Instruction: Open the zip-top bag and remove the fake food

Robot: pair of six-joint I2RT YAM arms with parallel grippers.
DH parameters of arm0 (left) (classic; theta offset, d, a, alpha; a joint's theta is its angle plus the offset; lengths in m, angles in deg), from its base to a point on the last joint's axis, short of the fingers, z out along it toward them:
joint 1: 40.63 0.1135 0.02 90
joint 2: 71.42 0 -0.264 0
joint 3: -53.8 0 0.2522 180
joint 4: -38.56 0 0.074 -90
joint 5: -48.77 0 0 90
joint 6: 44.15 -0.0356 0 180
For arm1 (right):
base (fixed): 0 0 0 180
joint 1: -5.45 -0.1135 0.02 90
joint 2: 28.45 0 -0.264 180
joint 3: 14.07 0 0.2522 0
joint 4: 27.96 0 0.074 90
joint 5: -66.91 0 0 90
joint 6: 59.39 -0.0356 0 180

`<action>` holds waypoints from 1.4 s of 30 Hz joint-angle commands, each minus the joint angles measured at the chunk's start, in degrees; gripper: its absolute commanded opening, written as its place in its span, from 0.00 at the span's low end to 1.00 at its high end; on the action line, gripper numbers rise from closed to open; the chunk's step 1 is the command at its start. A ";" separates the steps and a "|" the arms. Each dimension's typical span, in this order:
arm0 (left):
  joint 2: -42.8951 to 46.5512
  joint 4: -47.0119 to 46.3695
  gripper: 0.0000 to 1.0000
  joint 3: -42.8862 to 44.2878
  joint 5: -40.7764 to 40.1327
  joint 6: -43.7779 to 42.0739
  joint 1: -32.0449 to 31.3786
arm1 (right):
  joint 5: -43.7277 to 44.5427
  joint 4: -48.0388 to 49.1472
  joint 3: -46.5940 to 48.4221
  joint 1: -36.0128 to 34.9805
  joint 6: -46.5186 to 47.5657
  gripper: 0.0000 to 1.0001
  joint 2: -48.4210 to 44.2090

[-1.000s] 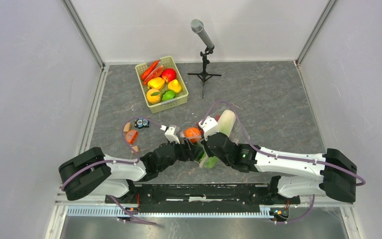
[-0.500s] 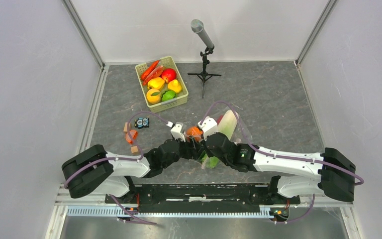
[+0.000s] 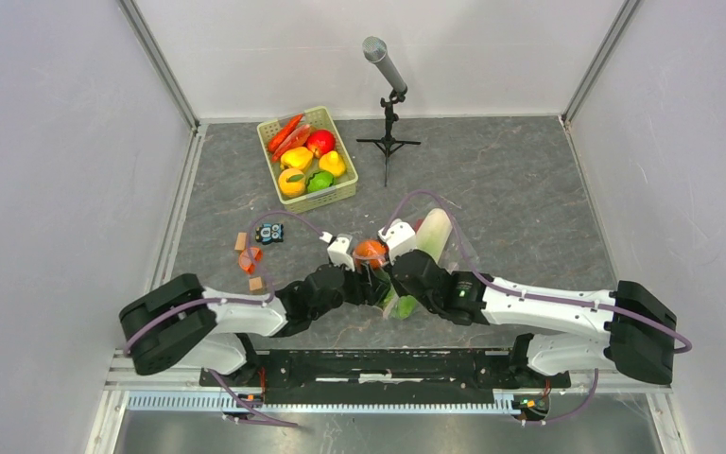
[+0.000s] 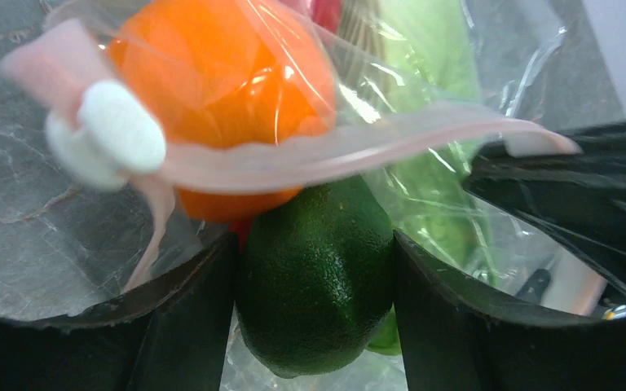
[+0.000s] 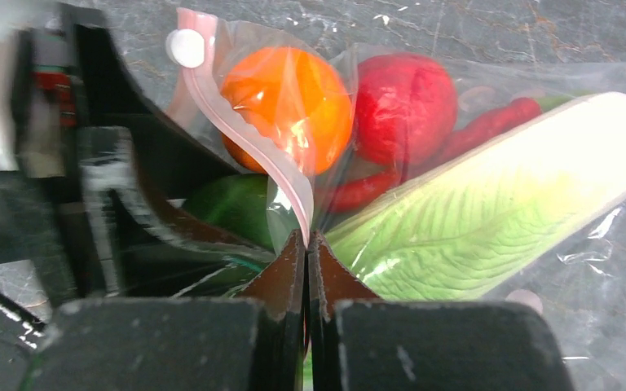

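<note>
The zip-top bag (image 3: 440, 253) lies between my two grippers. Its pink zip strip (image 5: 236, 122) and white slider (image 5: 185, 47) show in the right wrist view. My right gripper (image 5: 307, 240) is shut on the strip's edge. My left gripper (image 4: 316, 293) is shut on the dark green fruit (image 4: 318, 277) at the bag's mouth, one finger on each side. In the bag are the orange (image 5: 289, 98), a red piece (image 5: 403, 106) and the long cabbage (image 5: 489, 187). The orange (image 3: 371, 251) also shows from above, just beyond my left gripper (image 3: 367, 282) and right gripper (image 3: 392, 276).
A pale lattice basket (image 3: 338, 196) of toy produce stands at the back left. A microphone on a tripod (image 3: 389, 113) stands behind the bag. Small wooden blocks (image 3: 250, 260) and a dark toy (image 3: 268, 233) lie behind my left arm.
My left gripper has closed a little at the bag's mouth beside the right gripper, and now holds the dark green fruit. The right gripper has kept its hold.
</note>
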 commanded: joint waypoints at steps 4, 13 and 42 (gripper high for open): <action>13.53 8.65 0.56 0.76 -0.16 -2.47 -0.21 | 6.47 -3.68 -0.26 2.00 0.06 0.00 -1.88; 29.55 23.58 0.56 0.75 3.70 -1.77 -0.15 | 10.73 -5.39 -1.68 4.19 1.26 0.00 -2.51; -11.75 59.05 0.56 60.84 3.14 -20.47 38.74 | 11.03 -3.94 -9.83 7.26 2.57 0.00 -13.45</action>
